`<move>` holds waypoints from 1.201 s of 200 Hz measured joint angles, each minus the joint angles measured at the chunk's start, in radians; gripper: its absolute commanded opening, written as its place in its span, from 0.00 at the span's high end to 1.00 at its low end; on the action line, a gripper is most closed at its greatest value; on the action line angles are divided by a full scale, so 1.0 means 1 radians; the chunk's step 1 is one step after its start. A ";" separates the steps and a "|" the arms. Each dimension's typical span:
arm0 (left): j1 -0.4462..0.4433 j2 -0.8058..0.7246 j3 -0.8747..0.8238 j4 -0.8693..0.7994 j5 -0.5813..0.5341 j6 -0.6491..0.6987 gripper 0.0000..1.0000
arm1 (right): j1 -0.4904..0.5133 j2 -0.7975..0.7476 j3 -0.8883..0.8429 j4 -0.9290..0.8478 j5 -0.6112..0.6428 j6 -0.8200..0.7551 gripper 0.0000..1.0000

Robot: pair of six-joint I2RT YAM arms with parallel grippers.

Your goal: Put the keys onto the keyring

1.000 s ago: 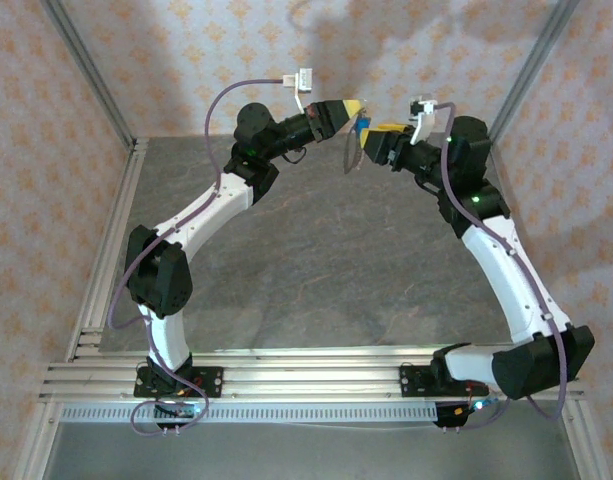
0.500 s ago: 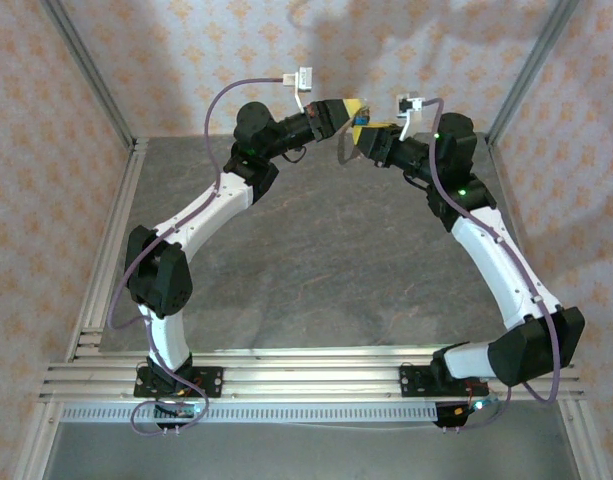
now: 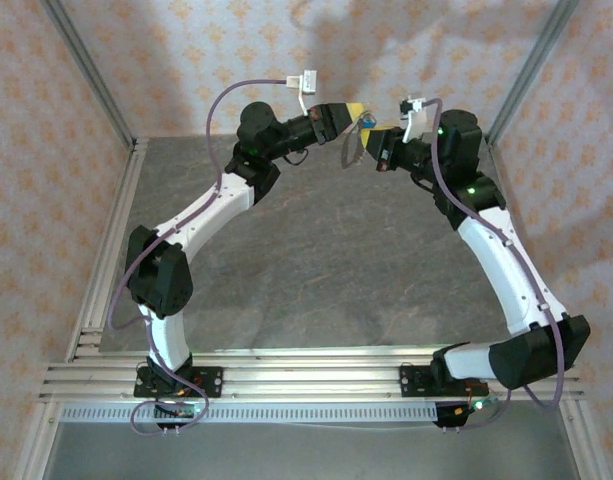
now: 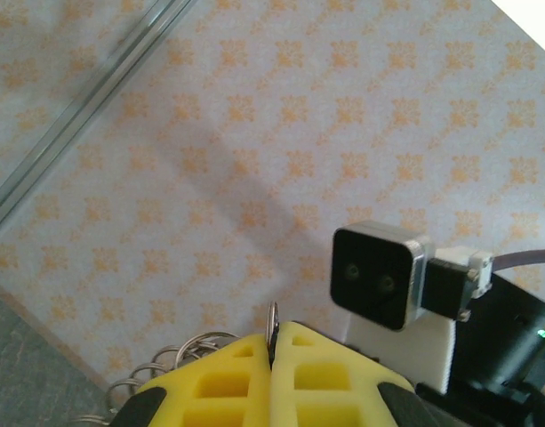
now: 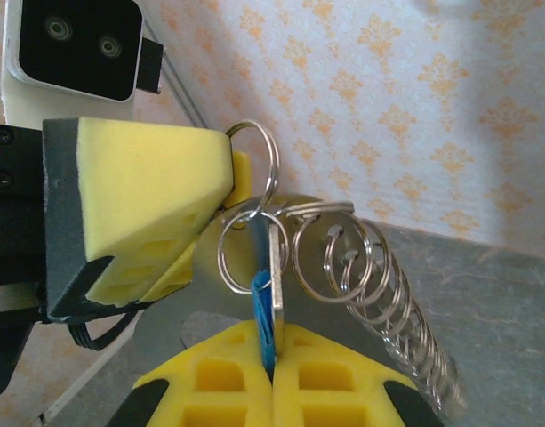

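High at the back of the table the two grippers meet tip to tip. My right gripper [image 5: 274,345] is shut on the key [image 5: 265,313], its blue head pinched between the yellow pads and its pale blade [image 5: 277,262] sticking up. The keyring [image 5: 379,289] is a chain of silver split rings trailing to the right. My left gripper [image 4: 274,336] is shut on the keyring's end ring [image 4: 273,318], and its yellow pad [image 5: 139,196] sits just left of the key. A small ring [image 5: 241,249] crosses the blade; I cannot tell whether it is threaded. From above, left gripper [image 3: 352,110], right gripper [image 3: 374,136] and hanging keyring [image 3: 348,150] cluster together.
The patterned back wall [image 3: 386,40] stands close behind both grippers, with metal frame posts [image 3: 531,60] at the corners. The grey table [image 3: 316,270] lies well below them. The right wrist camera [image 4: 379,276] is close beside the left pads.
My right gripper's jaws have closed onto the key. The right wrist shifted slightly beside the left gripper, which stayed shut on the ring.
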 measured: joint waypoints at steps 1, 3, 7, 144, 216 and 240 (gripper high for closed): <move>0.000 0.000 0.000 -0.002 0.000 0.003 1.00 | 0.000 0.000 0.002 -0.002 0.001 -0.001 1.00; 0.000 0.000 0.000 -0.003 0.000 0.005 1.00 | -0.001 0.000 0.006 -0.009 0.002 -0.005 1.00; 0.000 0.000 0.000 -0.010 0.000 0.010 1.00 | -0.002 0.000 0.016 -0.023 0.006 -0.013 1.00; -0.011 -0.019 0.034 -0.185 0.026 0.190 1.00 | -0.006 0.068 0.265 -0.396 0.090 -0.216 1.00; -0.013 -0.019 0.034 -0.197 0.026 0.189 1.00 | -0.007 0.075 0.268 -0.441 0.078 -0.248 1.00; -0.013 -0.019 0.034 -0.197 0.026 0.189 1.00 | -0.010 0.084 0.268 -0.438 0.032 -0.241 1.00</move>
